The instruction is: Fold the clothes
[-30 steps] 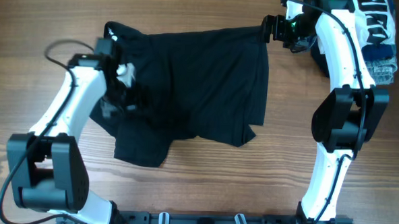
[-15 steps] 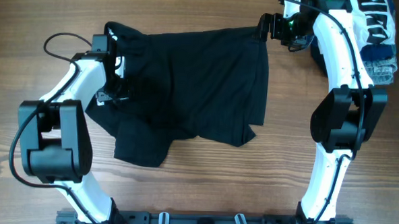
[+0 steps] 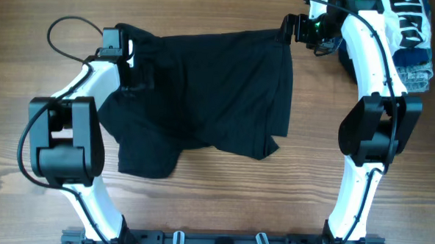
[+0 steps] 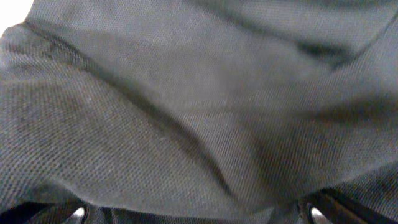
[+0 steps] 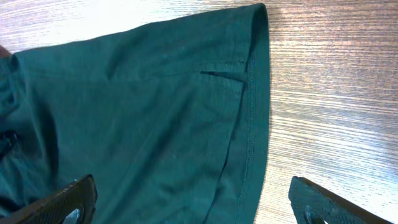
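A black garment (image 3: 219, 85) lies spread on the wooden table, with its lower left part bunched. My left gripper (image 3: 137, 76) sits at the garment's upper left. In the left wrist view the black fabric (image 4: 199, 93) fills the frame, and the left gripper's (image 4: 196, 214) fingertips show far apart at the bottom corners, open. My right gripper (image 3: 286, 29) hovers at the garment's upper right corner. In the right wrist view the right gripper (image 5: 193, 208) is wide open over the hemmed edge of the garment (image 5: 143, 106), holding nothing.
A pile of white and blue clothes (image 3: 412, 35) lies at the back right corner, behind the right arm. A black cable (image 3: 59, 34) loops off the left arm at the back left. Bare wooden table (image 3: 221, 196) lies in front of the garment.
My left gripper has moved toward the back, from the garment's left middle to its upper left. The bunched lower left part has shifted slightly left. The right arm has barely moved.
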Robot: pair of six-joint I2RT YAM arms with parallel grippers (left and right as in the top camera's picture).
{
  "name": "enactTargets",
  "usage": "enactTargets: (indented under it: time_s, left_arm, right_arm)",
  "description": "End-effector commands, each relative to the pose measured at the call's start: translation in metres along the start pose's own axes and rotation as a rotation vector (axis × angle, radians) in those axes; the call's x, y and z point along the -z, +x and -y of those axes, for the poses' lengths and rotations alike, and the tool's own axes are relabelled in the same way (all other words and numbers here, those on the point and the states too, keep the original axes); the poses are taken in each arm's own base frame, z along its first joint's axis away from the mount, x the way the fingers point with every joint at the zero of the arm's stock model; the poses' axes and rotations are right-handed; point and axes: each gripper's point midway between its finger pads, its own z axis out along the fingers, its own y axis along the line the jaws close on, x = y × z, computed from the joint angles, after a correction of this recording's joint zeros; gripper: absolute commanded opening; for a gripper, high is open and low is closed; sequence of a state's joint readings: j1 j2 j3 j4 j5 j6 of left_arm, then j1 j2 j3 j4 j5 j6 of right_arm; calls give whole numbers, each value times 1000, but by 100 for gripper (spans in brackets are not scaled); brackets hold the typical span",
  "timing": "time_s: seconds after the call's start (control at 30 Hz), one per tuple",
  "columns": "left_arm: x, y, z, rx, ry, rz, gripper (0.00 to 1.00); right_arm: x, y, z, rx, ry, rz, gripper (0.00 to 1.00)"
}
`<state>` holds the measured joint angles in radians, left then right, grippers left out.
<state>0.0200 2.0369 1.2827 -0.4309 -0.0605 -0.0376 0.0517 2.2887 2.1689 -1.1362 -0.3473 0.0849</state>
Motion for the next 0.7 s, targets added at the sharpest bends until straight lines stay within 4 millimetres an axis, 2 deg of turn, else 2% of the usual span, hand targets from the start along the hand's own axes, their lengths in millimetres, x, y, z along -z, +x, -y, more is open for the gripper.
enactTargets:
  time_s: [0.0, 0.07, 0.2, 0.27, 0.37, 0.5, 0.6, 0.67]
  left_arm:
    - [-52, 22, -8, -48, -27, -32, 100]
    - [-53, -6, -6, -72, -21, 83, 100]
    - [-41, -64, -5, -75, -16, 324, 100]
    - [-33, -81, -6, -67, -14, 396, 100]
    - [-20, -89, -6, -66, -14, 405, 100]
    - [33, -88, -8, -57, -13, 368, 100]
    - [84, -84, -11, 0, -2, 361, 100]
    - [126, -79, -12, 36, 15, 371, 100]
  right_arm:
    - [10, -5, -5, 21, 7, 26, 99]
    - [10, -5, -5, 21, 6, 25, 99]
    - [10, -4, -5, 20, 7, 24, 99]
    - [10, -3, -5, 17, 7, 21, 100]
    - [20, -3, -7, 16, 7, 28, 100]
    - [68, 1, -25, 10, 9, 78, 100]
    - [90, 21, -32, -39, 34, 42, 100]
    - [97, 46, -44, -71, 43, -34, 99]
